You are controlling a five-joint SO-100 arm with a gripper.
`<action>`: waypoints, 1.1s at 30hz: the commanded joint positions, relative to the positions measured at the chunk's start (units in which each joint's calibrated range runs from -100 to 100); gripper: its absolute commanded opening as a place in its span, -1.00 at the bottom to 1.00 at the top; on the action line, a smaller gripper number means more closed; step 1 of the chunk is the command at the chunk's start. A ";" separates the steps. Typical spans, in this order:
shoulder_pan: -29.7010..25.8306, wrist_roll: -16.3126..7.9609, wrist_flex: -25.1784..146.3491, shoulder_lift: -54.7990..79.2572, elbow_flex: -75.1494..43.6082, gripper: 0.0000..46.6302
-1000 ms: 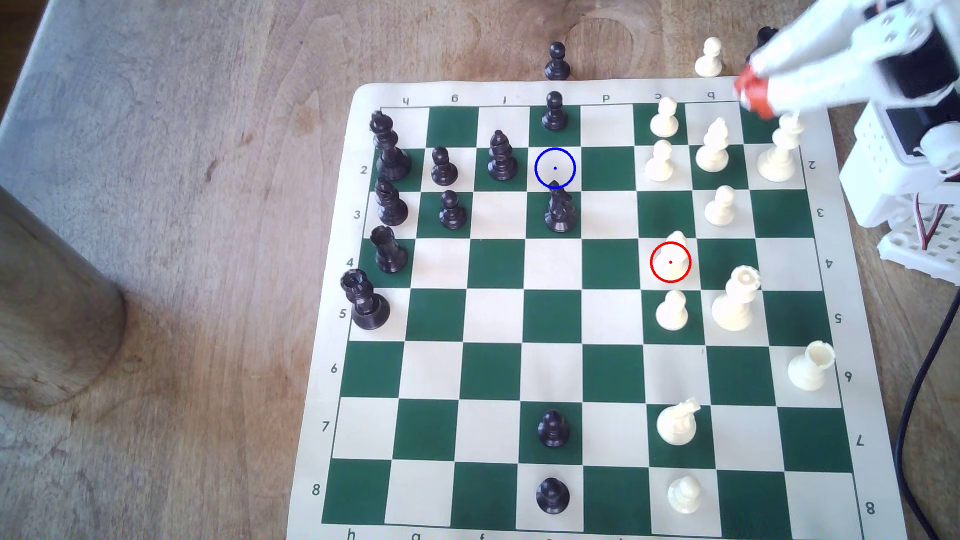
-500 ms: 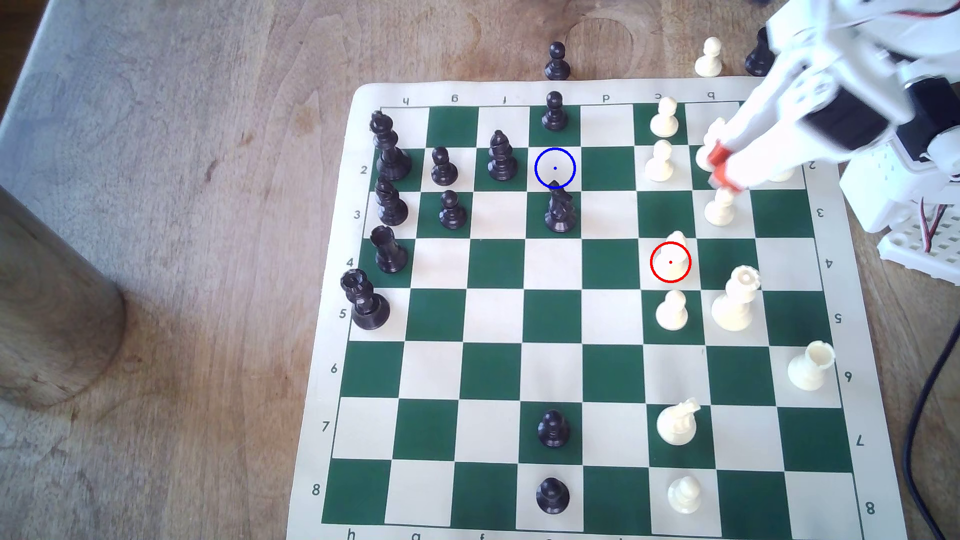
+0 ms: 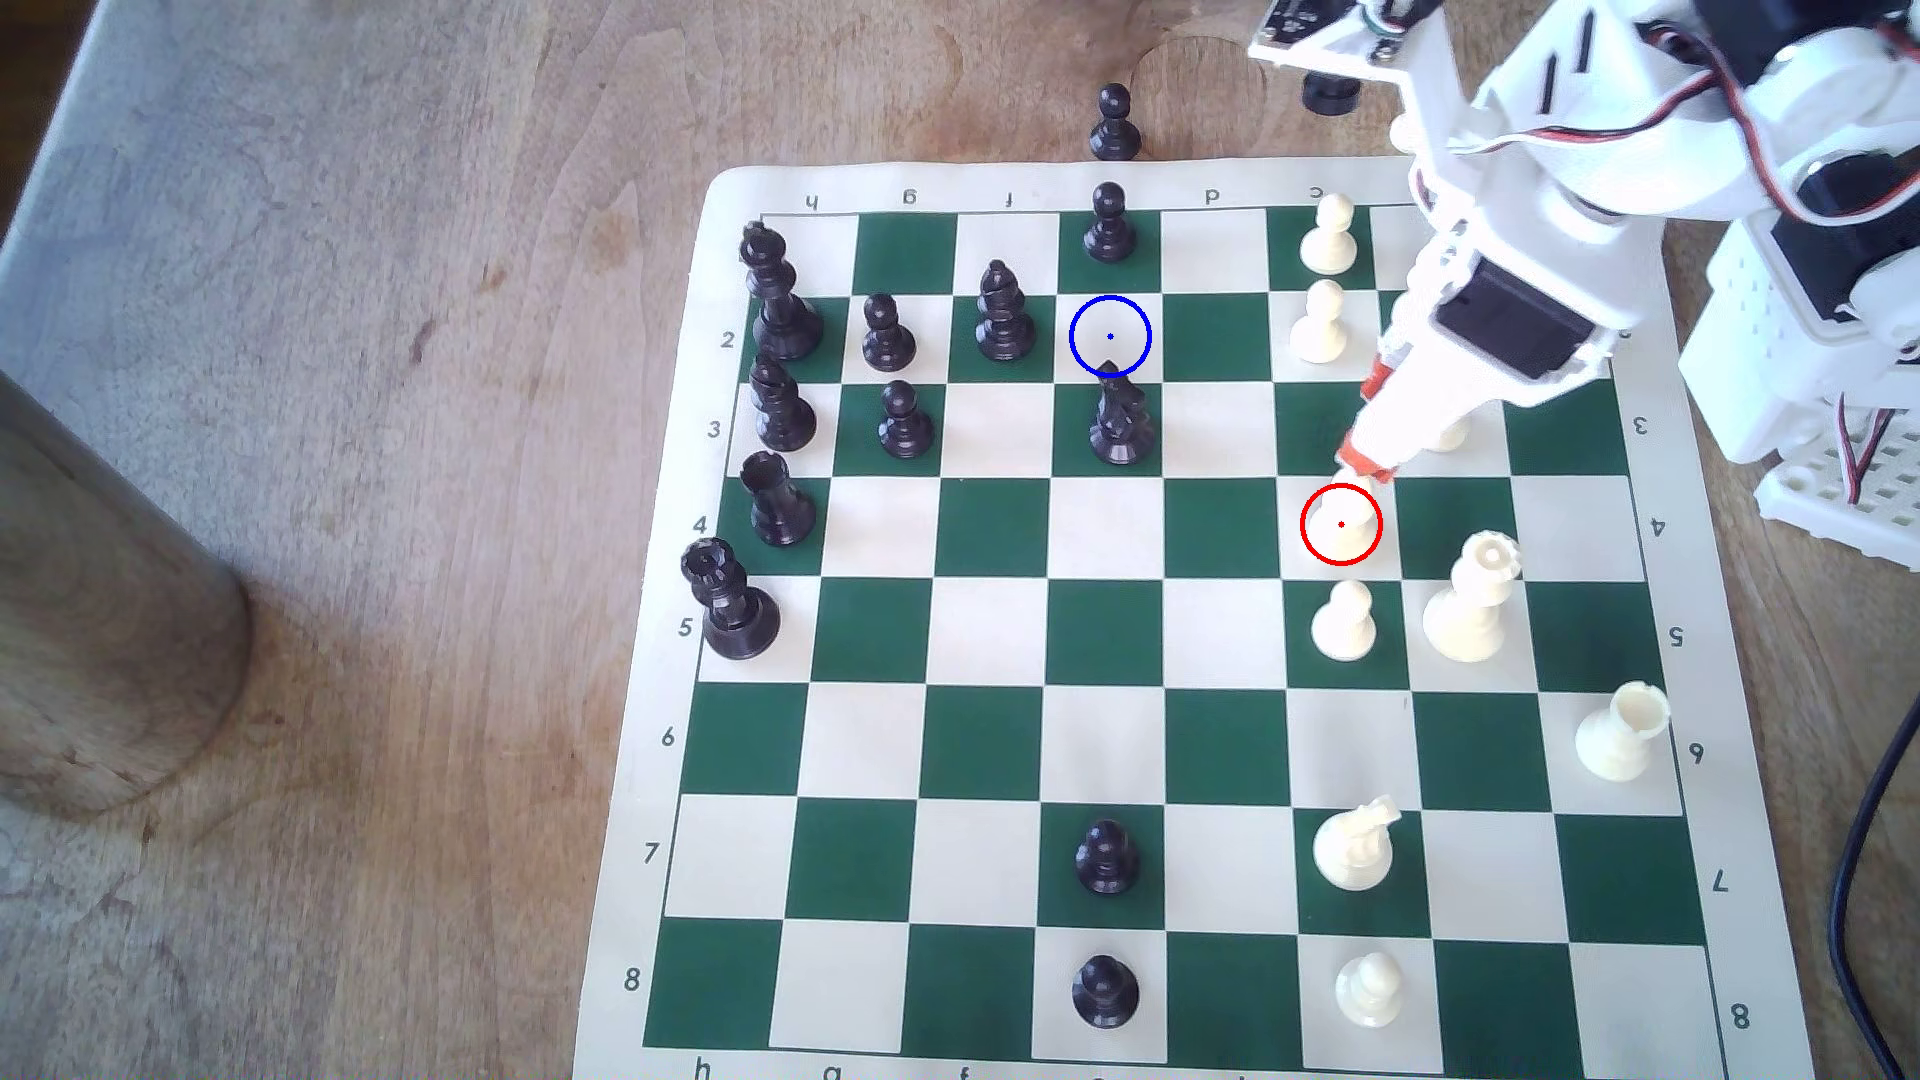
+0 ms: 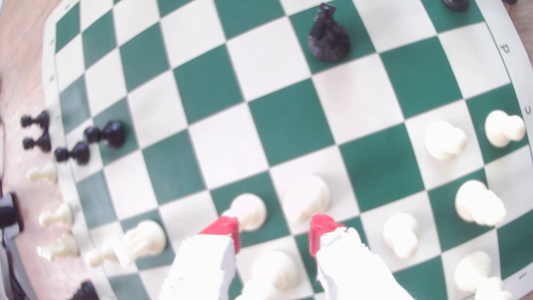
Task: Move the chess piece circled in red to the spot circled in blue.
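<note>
The gripper (image 3: 1369,467) hangs with jaws apart just above the chess piece (image 3: 1341,524), which stands in the red ring toward the exterior view's right. Light, stiff and smooth, it likely wants a pinch round its slim body.

You've got a white printed-plastic arm (image 3: 1496,208) w/ black servo blocks, red/black/white wires; gripper (image 4: 274,233) has 2 white fingers (image 4: 202,265), red tips.

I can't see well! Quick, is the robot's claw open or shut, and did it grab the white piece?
Gripper: open, holding nothing; the chess piece stands just beyond its red tips.
</note>
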 commanded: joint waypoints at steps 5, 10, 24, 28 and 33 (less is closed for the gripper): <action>1.29 0.98 -2.55 4.09 -0.77 -0.32; 1.13 1.90 -2.55 8.08 -0.04 -0.42; 0.04 1.61 -7.30 16.40 -0.31 -0.42; 0.11 1.66 -8.85 18.61 -0.86 -0.43; -0.20 1.61 -10.24 20.65 -1.04 -0.48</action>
